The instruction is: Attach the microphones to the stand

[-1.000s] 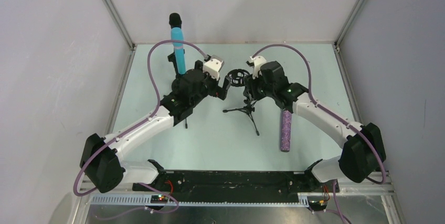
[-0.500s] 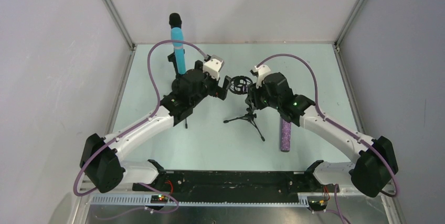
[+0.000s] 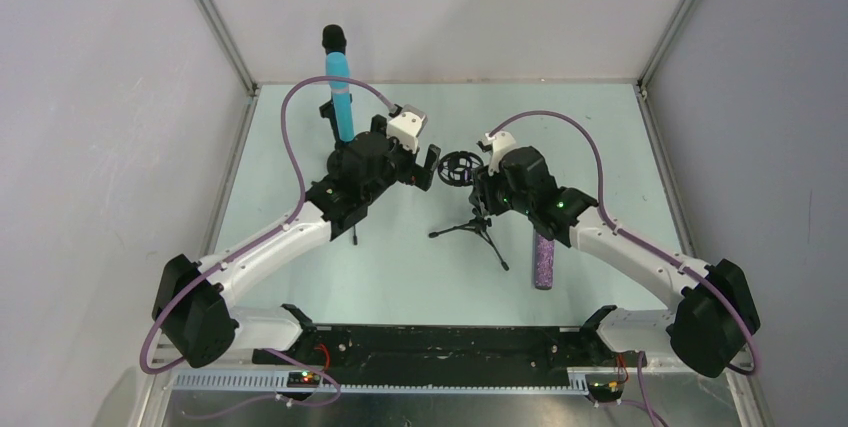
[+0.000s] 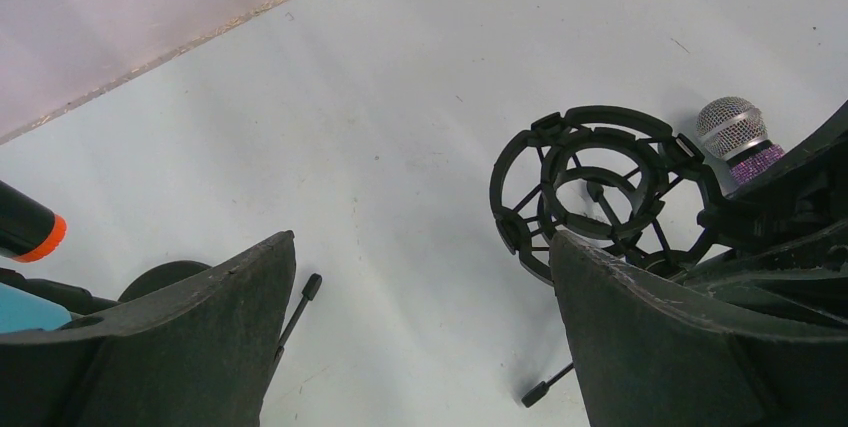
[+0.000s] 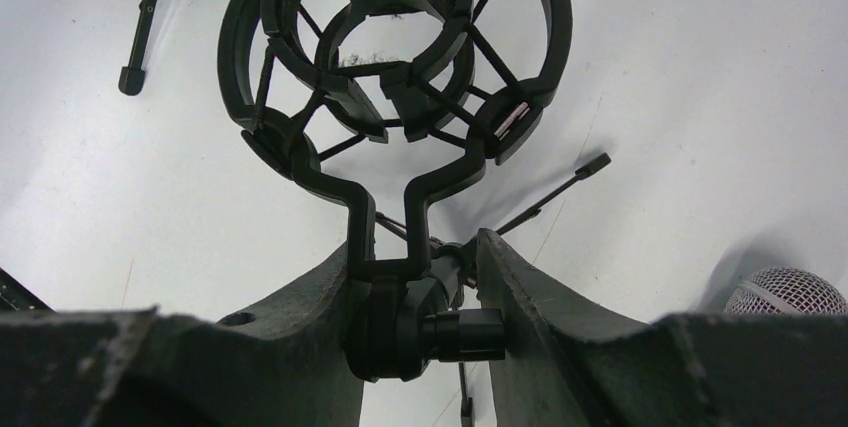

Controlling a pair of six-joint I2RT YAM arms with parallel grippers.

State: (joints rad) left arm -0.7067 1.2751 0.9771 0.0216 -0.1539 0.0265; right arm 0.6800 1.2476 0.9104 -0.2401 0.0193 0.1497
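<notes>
Two robot arms meet over a pale counter (image 3: 400, 267), seen from above and behind. Between them is a small tripod stand (image 3: 476, 222) topped by a round, empty mount (image 5: 410, 97).

The right pincer (image 5: 415, 247) is narrowed on the stand's neck just under the mount, gripping it. The left pincer (image 3: 432, 165) is spread wide and holds nothing. It hovers just beside the mount on its left.

The blue mic (image 3: 341, 97) stands upright at the back left, behind the left arm; what carries it is hidden. The purple mic (image 3: 544, 257) lies flat on the counter, just right of the stand and partly under the right arm. The black mic (image 4: 25, 232) shows only its orange end at the edge of the left wrist view.

The step in hand looks like setting the stand in place so the empty mount can take a mic. The purple one seems the nearest candidate. Next, a free pincer must close on its barrel, lift it, and line it up with the mount's inner ring. The left would have to reach across the stand, taking care not to knock the tripod legs.
</notes>
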